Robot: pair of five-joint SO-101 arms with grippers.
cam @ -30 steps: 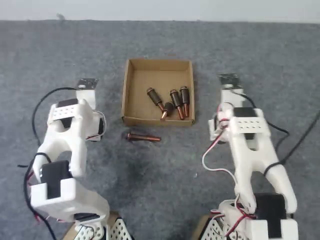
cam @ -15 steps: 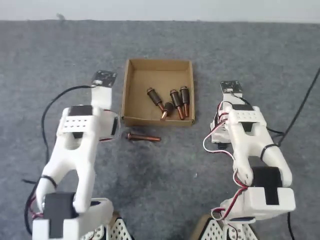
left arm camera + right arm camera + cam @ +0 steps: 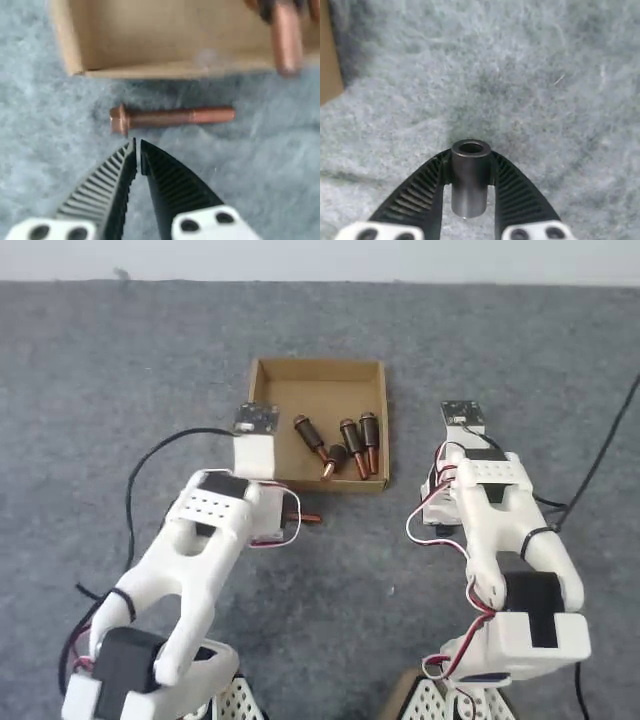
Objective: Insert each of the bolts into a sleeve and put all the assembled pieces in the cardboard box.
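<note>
A loose copper bolt (image 3: 170,117) lies on the grey carpet just outside the cardboard box (image 3: 262,410); only its tip (image 3: 310,518) peeks out past the left arm in the high view. My left gripper (image 3: 138,146) is shut and empty, its tips just short of the bolt's head. My right gripper (image 3: 470,165) is shut on a dark sleeve (image 3: 470,177), held upright with its bore facing out, to the right of the box. Four assembled pieces (image 3: 340,447) lie inside the box.
The left arm (image 3: 205,540) stretches across the box's front left corner. The right arm (image 3: 490,510) stands to the right of the box. Open grey carpet surrounds both, and a corner of the box (image 3: 329,55) shows in the right wrist view.
The left arm has swung right, from the left side of the table to over the loose bolt. The right arm lowered slightly, then stayed still.
</note>
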